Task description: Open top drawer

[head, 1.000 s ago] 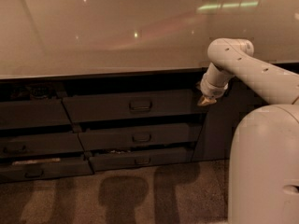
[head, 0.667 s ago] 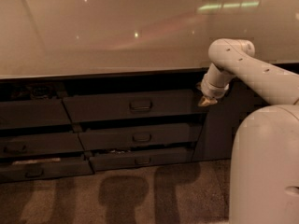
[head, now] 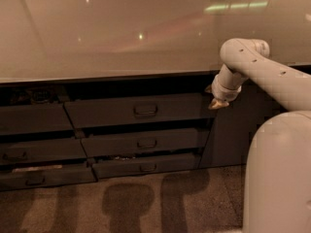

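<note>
Camera view is showing the gripper (head: pixel 217 101) hanging at the right end of the top drawer (head: pixel 107 111), just under the counter's (head: pixel 121 42) front edge; whether it is clenched or released, I cannot tell.

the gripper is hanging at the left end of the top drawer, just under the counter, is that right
Not quite. The camera view shows the gripper at the right end of the top drawer, not the left, well to the right of the drawer's centre handle. It does hang just under the counter.
</note>
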You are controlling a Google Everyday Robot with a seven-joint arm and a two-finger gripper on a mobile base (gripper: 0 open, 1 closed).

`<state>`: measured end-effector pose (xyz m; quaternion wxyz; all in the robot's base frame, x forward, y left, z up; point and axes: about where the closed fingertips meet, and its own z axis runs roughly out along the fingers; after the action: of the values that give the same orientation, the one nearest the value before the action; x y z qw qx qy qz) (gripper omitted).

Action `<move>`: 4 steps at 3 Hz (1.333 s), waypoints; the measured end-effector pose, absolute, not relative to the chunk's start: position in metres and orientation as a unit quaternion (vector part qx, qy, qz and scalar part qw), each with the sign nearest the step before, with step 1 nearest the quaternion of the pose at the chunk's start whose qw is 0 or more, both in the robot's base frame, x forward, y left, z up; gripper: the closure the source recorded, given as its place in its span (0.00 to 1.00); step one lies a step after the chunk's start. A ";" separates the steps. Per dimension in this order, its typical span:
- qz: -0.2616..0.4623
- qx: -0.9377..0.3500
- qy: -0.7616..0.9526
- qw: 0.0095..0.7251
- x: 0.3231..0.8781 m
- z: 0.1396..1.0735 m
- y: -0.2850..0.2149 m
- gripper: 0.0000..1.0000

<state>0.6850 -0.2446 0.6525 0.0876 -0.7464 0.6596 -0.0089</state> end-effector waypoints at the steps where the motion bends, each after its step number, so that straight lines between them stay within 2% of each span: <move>1: -0.009 -0.746 0.660 0.088 0.686 0.658 -0.245 1.00; 4: -0.017 -0.751 0.654 0.091 0.685 0.677 -0.249 1.00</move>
<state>0.6852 -0.2487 0.6772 0.0912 -0.7506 0.6542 -0.0168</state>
